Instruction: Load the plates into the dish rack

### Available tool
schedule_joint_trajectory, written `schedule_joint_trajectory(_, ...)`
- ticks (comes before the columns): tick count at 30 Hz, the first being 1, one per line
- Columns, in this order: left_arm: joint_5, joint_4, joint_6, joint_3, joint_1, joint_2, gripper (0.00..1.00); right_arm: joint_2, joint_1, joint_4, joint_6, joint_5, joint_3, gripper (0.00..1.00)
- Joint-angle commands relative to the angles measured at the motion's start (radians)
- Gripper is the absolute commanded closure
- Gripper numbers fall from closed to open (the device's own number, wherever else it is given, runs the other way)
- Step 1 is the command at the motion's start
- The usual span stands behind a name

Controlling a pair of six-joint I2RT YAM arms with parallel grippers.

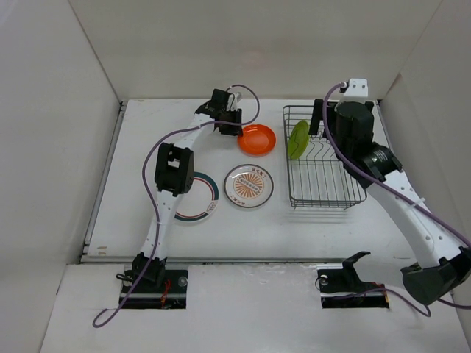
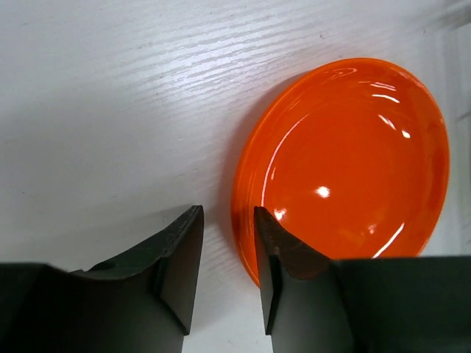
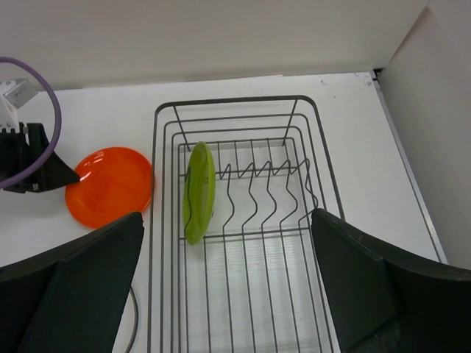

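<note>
Only the left wrist view catches the left tool (image 2: 227,210) half-narrowed, straddling the rim of the orange plate (image 2: 346,169) but not pinching. Overhead, that plate lies on the surface (image 1: 147,147) at the dish rack's (image 1: 316,187) 9 o'clock. The ringed plate (image 1: 204,200) and patterned plate (image 1: 249,185) lie flat nearby. The right tool (image 3: 227,217) is spread wide above the rack, with the lime plate (image 3: 199,193) upright inside.

Black wire dish rack (image 1: 327,206) on bench (image 1: 331,228), lime green plate (image 1: 299,139) upright on edge inside, orange plate (image 1: 257,140) flat just left of rack, patterned white plate (image 1: 249,185) and ringed white plate (image 1: 202,204) flat nearer.
</note>
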Motion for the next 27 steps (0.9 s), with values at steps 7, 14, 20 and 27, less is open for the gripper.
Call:
schedule_joint_trajectory(7, 0.000, 0.014, -0.059, 0.042, 0.001, 0.012, 0.77, 0.029, -0.008, 0.077, 0.063, -0.152, -0.096, 0.00)
schedule_joint_trajectory(14, 0.019, 0.014, -0.068, 0.033, 0.001, 0.021, 1.00, 0.049, -0.019, 0.086, 0.063, -0.162, -0.106, 0.00)
schedule_joint_trajectory(20, 0.115, 0.046, -0.068, -0.002, 0.041, -0.045, 1.00, 0.080, -0.052, 0.209, 0.027, -0.340, -0.159, 0.00)
schedule_joint_trajectory(27, 0.385, 0.064, 0.014, -0.169, 0.114, -0.325, 1.00, 0.051, -0.140, 0.418, -0.055, -0.725, -0.238, 0.00)
